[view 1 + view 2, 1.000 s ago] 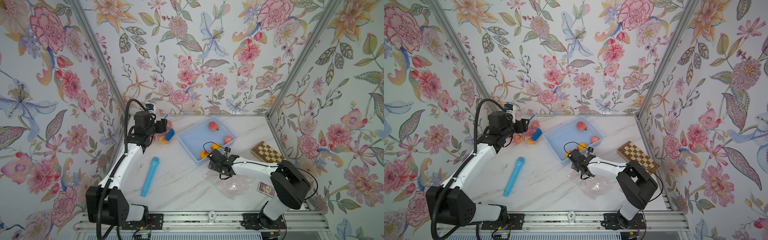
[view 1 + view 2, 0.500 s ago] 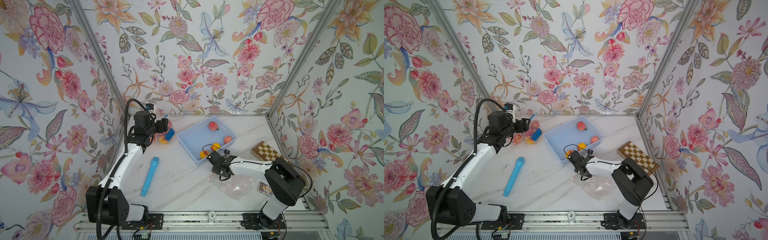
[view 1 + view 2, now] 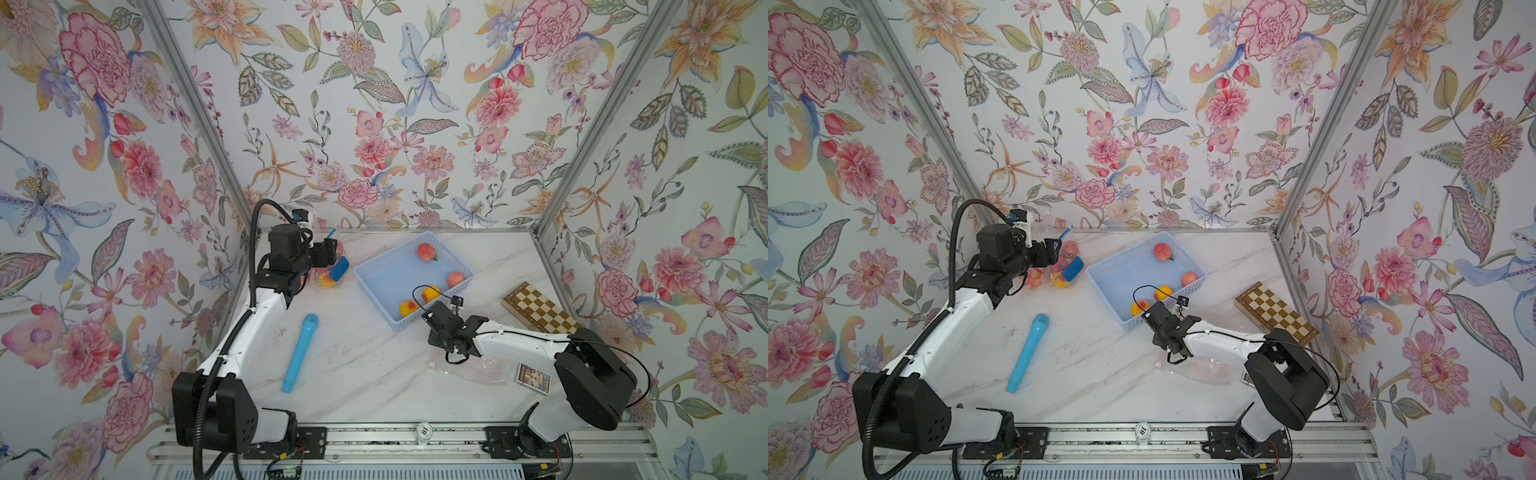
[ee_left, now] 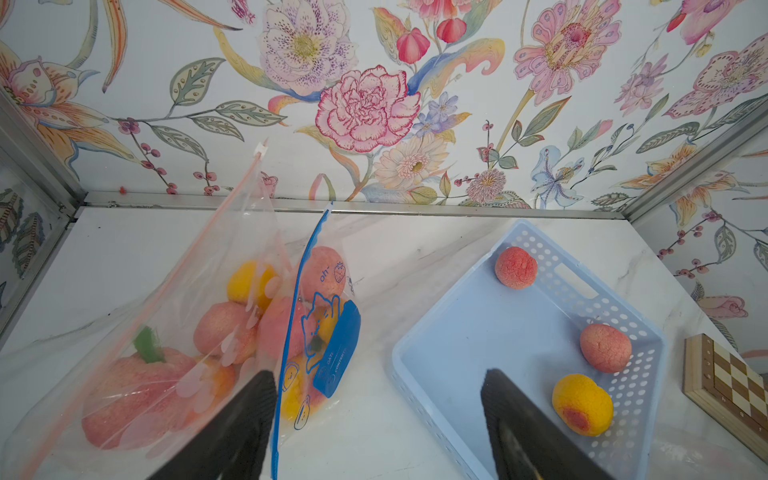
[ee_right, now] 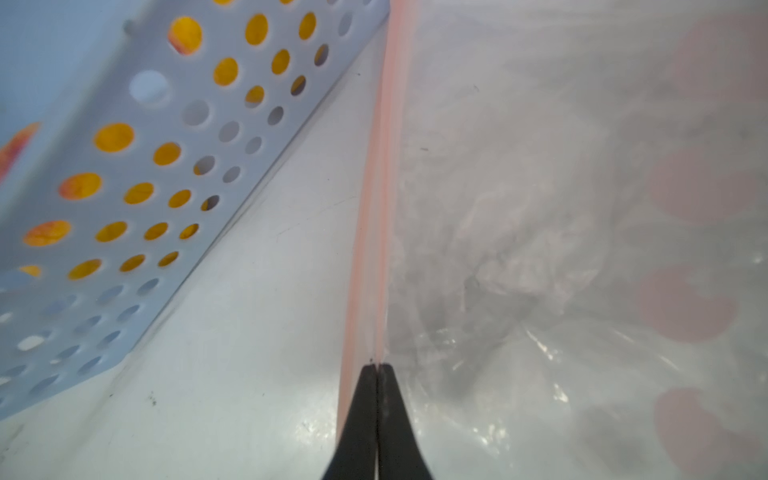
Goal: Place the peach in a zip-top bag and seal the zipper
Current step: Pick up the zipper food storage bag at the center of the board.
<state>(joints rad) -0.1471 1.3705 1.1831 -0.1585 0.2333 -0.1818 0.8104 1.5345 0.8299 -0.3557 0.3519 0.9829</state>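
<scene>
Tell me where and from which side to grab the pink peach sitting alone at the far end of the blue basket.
Grip the pink peach across its round middle, coming straight down from above. It sits close to the blue basket wall, which likely blocks a sideways approach; the bare floor beside it leaves room for fingers.

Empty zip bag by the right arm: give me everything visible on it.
The zip bag is clear, crinkled thin plastic with faint pink round prints and a pink zipper strip along its mouth. It looks empty and lies flat and rumpled on the marble table, close to the blue basket but apart from it, partly under the right arm. The right claw is shut on the strip. Whether the zipper is sealed can't be told.
</scene>
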